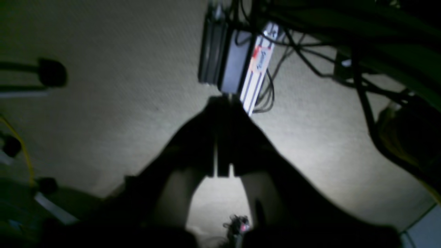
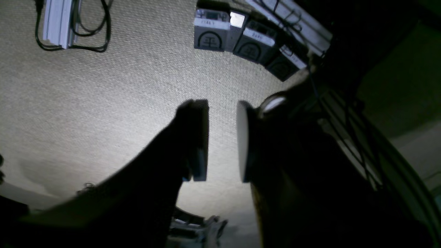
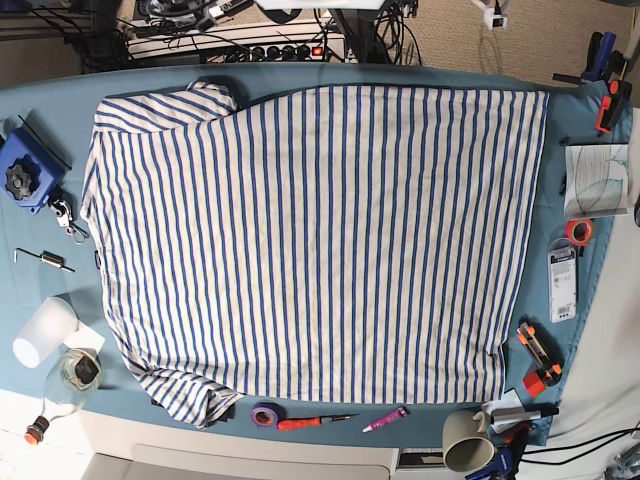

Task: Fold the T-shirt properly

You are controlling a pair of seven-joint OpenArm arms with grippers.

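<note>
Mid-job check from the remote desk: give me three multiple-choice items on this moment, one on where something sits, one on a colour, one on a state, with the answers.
1. Where does the mug stand relative to the T-shirt in the base view?
A. Beyond its lower right corner
B. On top of its middle
C. Beside its upper left sleeve

2. What colour are the T-shirt's stripes?
A. Red
B. Blue
C. Green

3. How do the two end effectors stand?
A. Both gaping open
B. Left open, right shut
C. Left shut, right open

Answers: 1 A, the mug sits at the table's lower edge, past the shirt's corner. 2 B, thin blue lines run across white cloth. 3 C, the left end effector shows its tips pressed together with nothing between, while the right end effector shows a clear gap between its pads, both over the floor.
</note>
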